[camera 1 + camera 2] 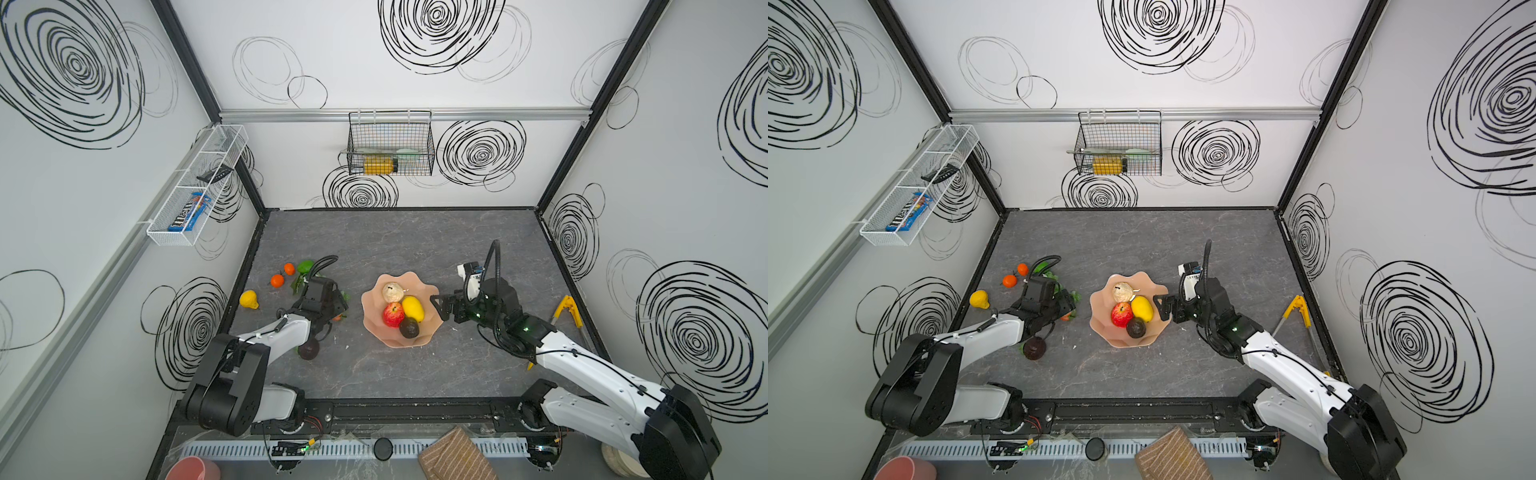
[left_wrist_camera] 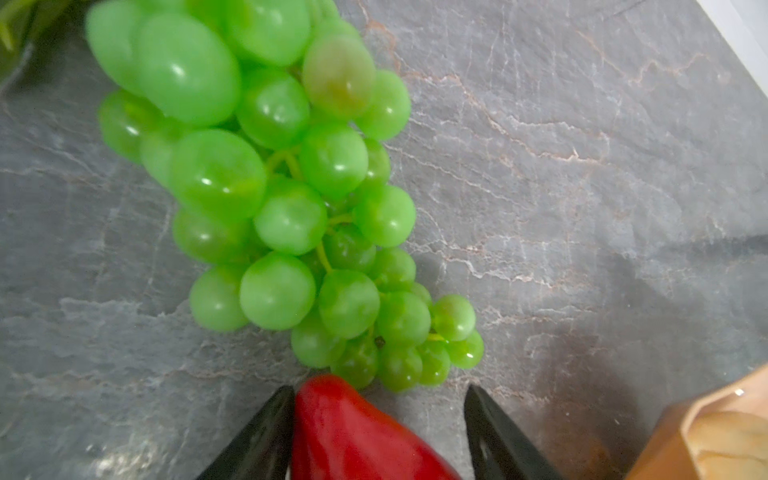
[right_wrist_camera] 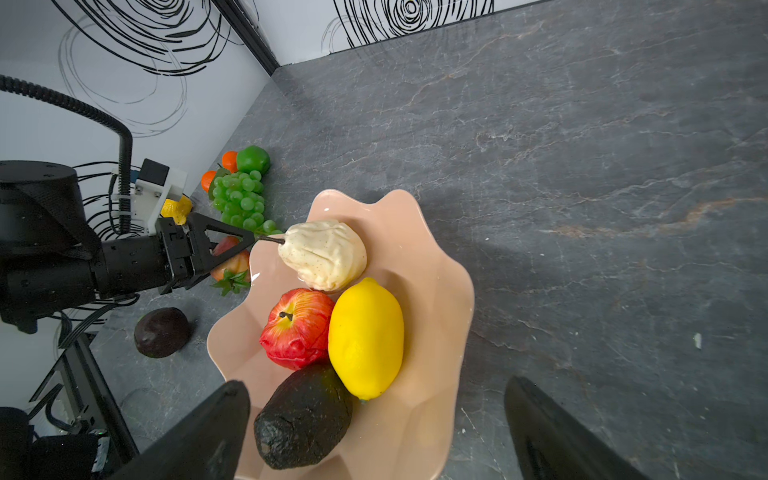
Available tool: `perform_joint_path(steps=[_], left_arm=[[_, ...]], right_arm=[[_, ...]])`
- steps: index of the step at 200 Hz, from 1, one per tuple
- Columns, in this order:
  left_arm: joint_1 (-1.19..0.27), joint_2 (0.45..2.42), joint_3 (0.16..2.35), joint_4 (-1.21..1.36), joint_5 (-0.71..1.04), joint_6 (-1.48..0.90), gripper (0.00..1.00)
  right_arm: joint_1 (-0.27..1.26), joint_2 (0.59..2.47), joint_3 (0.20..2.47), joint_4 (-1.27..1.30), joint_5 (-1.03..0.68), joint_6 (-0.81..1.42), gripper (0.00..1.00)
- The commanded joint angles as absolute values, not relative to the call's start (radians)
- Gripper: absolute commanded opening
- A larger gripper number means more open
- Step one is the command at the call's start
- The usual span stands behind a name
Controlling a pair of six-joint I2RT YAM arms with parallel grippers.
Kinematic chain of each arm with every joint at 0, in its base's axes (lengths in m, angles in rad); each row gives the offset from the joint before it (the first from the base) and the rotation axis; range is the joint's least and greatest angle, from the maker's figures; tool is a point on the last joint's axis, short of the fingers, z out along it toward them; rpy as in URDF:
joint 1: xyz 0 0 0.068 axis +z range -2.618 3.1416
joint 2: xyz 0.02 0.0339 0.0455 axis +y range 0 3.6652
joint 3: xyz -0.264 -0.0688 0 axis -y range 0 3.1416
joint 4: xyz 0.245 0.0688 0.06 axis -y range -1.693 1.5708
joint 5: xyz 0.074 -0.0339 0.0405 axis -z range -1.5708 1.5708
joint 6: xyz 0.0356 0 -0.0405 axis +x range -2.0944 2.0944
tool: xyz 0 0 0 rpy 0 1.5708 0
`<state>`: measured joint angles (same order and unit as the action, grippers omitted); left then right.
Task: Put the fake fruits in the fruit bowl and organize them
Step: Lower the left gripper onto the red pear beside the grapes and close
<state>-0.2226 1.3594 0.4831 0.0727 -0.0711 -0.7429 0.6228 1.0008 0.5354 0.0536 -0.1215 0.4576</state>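
The bowl [image 1: 372, 318] sits in the middle of the table [image 1: 415, 249]. Four fruits lie in it, packed close: a pale pear [image 1: 392, 292], an apple [image 1: 393, 314], a lemon [image 1: 413, 308] and an avocado [image 1: 409, 328]. The right gripper [image 1: 439, 308] is just at the bowl's right rim. Its jaws are wide apart and hold nothing.

Left of the bowl, a strawberry [image 2: 349, 432] lies on the table. The left gripper [image 2: 379, 390] is down around it, one finger on each side. One finger touches the strawberry and the other has a little gap, so it is not squeezed. The grapes [image 2: 282, 199] lie right at the strawberry's tip.

Farther left are a lime [image 1: 305, 266], an orange [image 1: 289, 269] beside a second orange [image 1: 277, 281], and a yellow fruit [image 1: 248, 299] at the table's far left. A dark fruit [image 1: 308, 350] lies nearer the front. Tongs [image 1: 566, 309] lie at the far right.
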Motion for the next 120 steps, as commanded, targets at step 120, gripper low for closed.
perform_joint_path(steps=[120], left_arm=[[-0.229, 1.278, 0.403, 0.187, 0.009, -0.803, 0.50]], right_arm=[[0.630, 1.024, 0.535, 0.124, -0.182, 0.560, 0.99]])
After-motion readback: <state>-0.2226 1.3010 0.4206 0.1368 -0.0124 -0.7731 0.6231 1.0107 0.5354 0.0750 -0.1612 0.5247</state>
